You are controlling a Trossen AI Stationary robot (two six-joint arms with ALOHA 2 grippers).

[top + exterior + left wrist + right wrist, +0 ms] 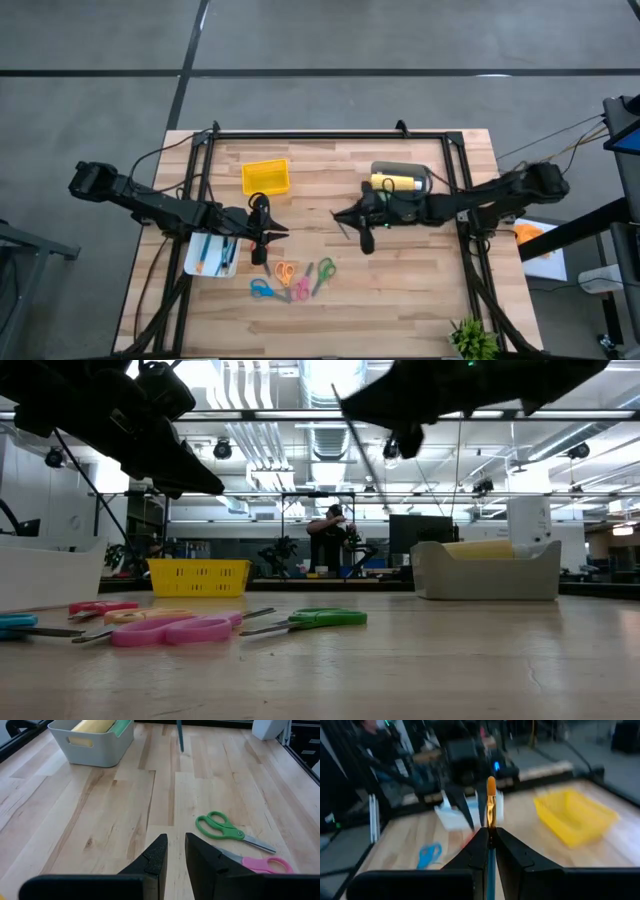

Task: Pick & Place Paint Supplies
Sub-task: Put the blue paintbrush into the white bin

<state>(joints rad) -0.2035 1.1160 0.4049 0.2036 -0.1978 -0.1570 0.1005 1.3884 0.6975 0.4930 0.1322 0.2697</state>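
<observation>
Light wooden table (pixel 400 290) filled the centre of the high view; grey plastic bin (pixel 425 172) with yellow cylindrical paint bottle (pixel 395 182) sat upper right of centre; white tray (pixel 205 262) lower left held stick-like supplies. Right gripper (pixel 345 216) hung mid-frame, fingers clamped on thin teal-shafted brush with orange tip (pixel 491 795); left gripper (pixel 272 232) hovered beside the tray, fingers slightly apart, holding nothing. Step judged: carrying the brush; next likely a handover to the left gripper. The right wrist view showed the grip; the low view showed the brush well above the table.
</observation>
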